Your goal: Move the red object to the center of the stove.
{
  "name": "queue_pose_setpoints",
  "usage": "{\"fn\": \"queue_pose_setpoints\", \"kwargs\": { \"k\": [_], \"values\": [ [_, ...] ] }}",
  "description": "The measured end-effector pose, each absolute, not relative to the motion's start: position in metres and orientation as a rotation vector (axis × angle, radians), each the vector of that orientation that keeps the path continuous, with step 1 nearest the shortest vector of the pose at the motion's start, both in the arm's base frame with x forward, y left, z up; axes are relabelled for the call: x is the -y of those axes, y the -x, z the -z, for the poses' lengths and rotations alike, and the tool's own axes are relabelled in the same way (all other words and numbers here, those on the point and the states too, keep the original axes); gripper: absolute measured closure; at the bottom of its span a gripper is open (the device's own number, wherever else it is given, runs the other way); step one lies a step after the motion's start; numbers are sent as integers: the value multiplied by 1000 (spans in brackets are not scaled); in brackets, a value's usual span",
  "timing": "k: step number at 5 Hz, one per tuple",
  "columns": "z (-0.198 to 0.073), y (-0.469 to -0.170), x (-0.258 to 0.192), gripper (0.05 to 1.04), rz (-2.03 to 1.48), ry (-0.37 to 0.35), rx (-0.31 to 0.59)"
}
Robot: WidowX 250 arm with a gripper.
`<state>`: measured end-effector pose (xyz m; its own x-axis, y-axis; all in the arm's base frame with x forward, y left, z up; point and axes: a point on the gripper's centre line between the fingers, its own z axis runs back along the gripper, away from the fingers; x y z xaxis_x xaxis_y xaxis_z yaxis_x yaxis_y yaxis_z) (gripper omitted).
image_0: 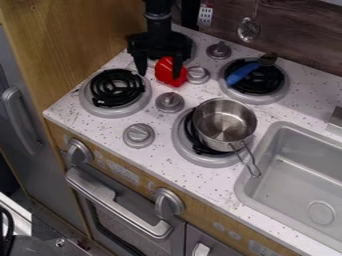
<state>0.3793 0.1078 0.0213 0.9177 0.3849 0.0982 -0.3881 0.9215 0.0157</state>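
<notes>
Toward the back left of the stove, the pincer (159,75) hangs with its fingers spread wide, holding nothing. The red object (164,73) sits on the white stove top (158,152), just beside a grey knob (198,75); one finger crosses in front of it, and whether they touch cannot be told. The main risk lies in that alignment: the object appears off to one side of the gap, so coming straight down could press a finger onto it, and closing from there could catch only an edge or shove it against the knob. A weak pinch might then let it slip during the carry. The middle knob (169,102) crowds the likely destination, so a careless release could leave the object tilted against it. Swinging too far toward the sink (248,187) might knock the metal pot (226,122).
</notes>
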Motion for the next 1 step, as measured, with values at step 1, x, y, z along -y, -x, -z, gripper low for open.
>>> {"fn": "queue_pose_setpoints", "kwargs": {
  "k": [1],
  "values": [
    [-36,-347,-94,100,-374,-8,75]
  ]
}}
